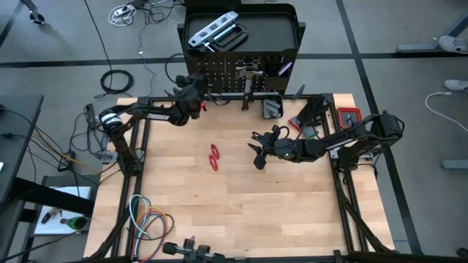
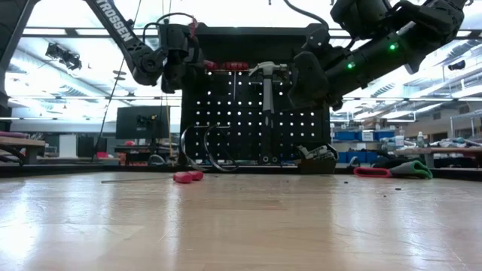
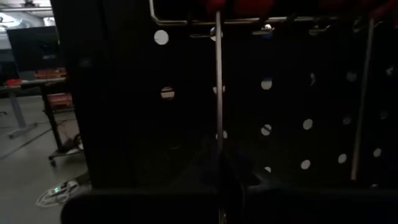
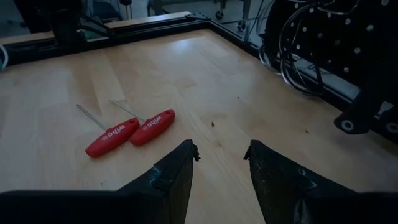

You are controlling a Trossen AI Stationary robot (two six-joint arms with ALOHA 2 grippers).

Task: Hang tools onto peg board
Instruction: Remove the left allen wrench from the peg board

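Tools: two red-handled screwdrivers (image 4: 129, 132) lie loose mid-desk (image 1: 241, 212) under the released right gripper (image 4: 221, 163), while the left gripper (image 1: 191, 93), clenched on a thin shaft (image 3: 219, 93) at the peg board (image 2: 248, 113), could knock the hung hammer (image 2: 267, 83) off when backing away.

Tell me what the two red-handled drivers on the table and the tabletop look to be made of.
Red-handled drivers: handles look like smooth moulded plastic, evenly red with white printed lettering; the thin shafts look like bare steel, grey with a slight shine. Tabletop: pale wood, likely sealed or varnished, with visible plank seams and grain and a soft sheen that reflects light in the low view.
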